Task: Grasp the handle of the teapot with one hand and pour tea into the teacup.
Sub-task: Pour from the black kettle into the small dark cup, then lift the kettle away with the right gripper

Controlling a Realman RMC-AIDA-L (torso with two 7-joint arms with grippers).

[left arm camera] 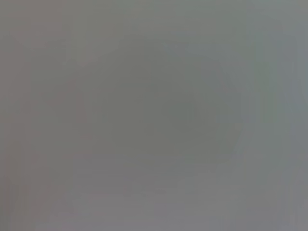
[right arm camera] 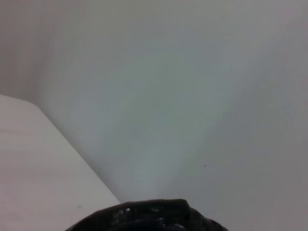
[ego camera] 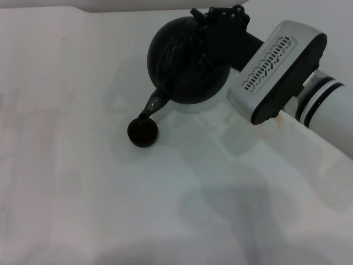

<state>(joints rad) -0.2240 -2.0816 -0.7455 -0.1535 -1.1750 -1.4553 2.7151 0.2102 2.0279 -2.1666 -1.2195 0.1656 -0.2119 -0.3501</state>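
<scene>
The black glossy teapot (ego camera: 179, 63) hangs tilted above the white table, its silvery-tipped spout (ego camera: 156, 103) pointing down at the rim of the tiny dark teacup (ego camera: 143, 132). My right gripper (ego camera: 218, 27) comes in from the right on its white vented wrist housing (ego camera: 278, 69) and is shut on the handle at the pot's top. The black fingers mostly hide the handle. In the right wrist view a black glossy bit of the teapot (right arm camera: 149, 216) shows at the edge. My left gripper is out of view.
The white table (ego camera: 83, 193) spreads to the left of and in front of the cup. Its far edge (ego camera: 110, 11) runs just behind the teapot. The left wrist view shows only plain grey.
</scene>
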